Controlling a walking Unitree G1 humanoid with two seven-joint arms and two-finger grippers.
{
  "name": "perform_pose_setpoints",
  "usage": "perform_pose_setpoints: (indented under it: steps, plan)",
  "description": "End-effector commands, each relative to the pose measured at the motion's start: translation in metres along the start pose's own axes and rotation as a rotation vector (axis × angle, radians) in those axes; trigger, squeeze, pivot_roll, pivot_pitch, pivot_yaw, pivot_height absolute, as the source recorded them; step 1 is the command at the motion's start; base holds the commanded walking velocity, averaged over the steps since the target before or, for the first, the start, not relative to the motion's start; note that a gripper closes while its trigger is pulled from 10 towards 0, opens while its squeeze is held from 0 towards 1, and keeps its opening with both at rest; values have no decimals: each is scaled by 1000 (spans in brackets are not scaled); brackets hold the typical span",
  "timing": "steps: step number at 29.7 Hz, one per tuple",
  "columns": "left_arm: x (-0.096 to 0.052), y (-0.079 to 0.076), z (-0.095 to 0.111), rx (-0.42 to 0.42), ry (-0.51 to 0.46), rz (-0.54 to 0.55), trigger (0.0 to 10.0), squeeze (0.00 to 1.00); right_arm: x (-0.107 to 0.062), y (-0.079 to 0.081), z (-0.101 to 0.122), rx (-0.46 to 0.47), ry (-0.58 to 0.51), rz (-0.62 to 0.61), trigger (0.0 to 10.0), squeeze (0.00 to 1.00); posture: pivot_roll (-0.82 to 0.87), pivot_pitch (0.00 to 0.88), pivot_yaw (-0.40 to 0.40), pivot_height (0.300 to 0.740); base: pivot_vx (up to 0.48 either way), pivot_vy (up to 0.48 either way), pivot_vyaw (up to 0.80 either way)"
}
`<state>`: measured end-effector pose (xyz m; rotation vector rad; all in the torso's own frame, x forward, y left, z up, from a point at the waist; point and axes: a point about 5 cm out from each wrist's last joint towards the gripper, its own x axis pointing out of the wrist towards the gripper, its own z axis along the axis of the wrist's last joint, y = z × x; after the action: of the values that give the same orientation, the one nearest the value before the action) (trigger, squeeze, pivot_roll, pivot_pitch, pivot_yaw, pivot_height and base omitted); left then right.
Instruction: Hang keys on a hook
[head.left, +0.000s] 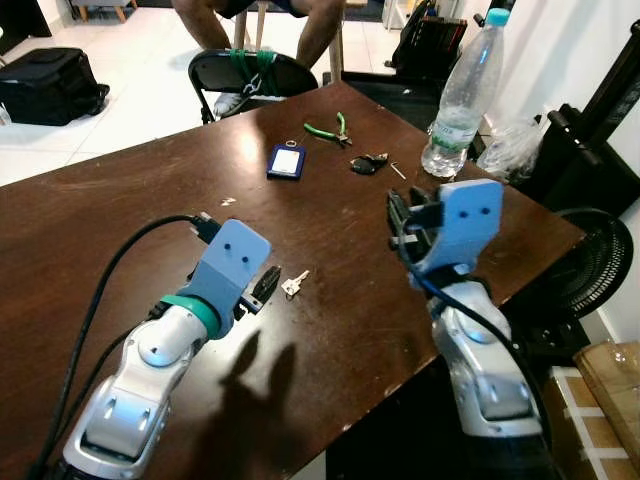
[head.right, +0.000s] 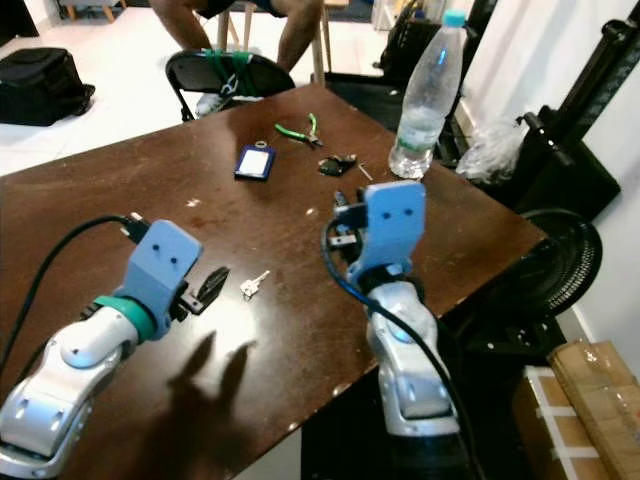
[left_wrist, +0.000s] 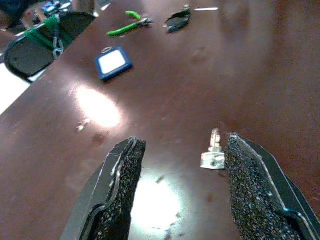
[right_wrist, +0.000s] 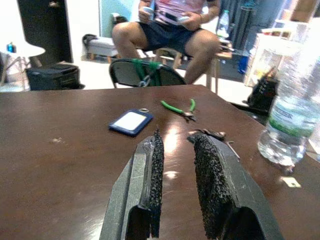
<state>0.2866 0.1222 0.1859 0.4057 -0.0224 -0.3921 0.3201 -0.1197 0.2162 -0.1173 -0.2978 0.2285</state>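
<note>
A small silver key lies flat on the dark wooden table. My left gripper hovers low just left of it, open. In the left wrist view the key rests between the fingers, close to one pad, and nothing is gripped. A black key bunch lies further back near the bottle. My right gripper is raised above the table's right part. Its fingers stand a narrow gap apart with nothing between them.
A blue card holder, green pliers and a clear water bottle sit on the far half of the table. A person sits beyond a black folding chair. A fan stands off the right edge.
</note>
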Motion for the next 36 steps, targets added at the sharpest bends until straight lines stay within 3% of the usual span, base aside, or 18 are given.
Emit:
perform_pose_setpoints:
  steps: [1, 3, 10, 20, 28, 31, 36]
  plan:
    - [4, -6, -8, -38, 31, -29, 10000, 0, 5, 6, -10, 12, 49, 47, 10000, 0, -61, 95, 72, 740, 0, 0, 0]
    - [12, -10, -23, -90, 95, 5, 10000, 0, 10, 8, -22, 42, 101, 61, 10000, 0, -55, 100, 69, 740, 0, 0, 0]
    - [32, -15, -40, -188, 188, 93, 10000, 0, 14, 2, -38, 53, 159, 73, 10000, 0, -67, 122, 84, 740, 0, 0, 0]
    - [58, -7, -35, -293, 198, 110, 10000, 0, 22, -9, -40, 73, 166, 103, 10000, 0, -81, 159, 105, 740, 0, 0, 0]
    - [72, 0, -35, -303, 203, 129, 10000, 0, 25, -23, -35, 34, 138, 65, 10000, 0, -93, 185, 121, 740, 0, 0, 0]
    - [80, -8, -18, -297, 122, 41, 10000, 0, 19, -37, -21, 15, 93, 31, 10000, 0, -115, 199, 137, 740, 0, 0, 0]
    - [79, -24, -1, -286, 43, -104, 10000, 0, 11, -49, -15, -1, 80, 10, 10000, 0, -118, 200, 142, 740, 0, 0, 0]
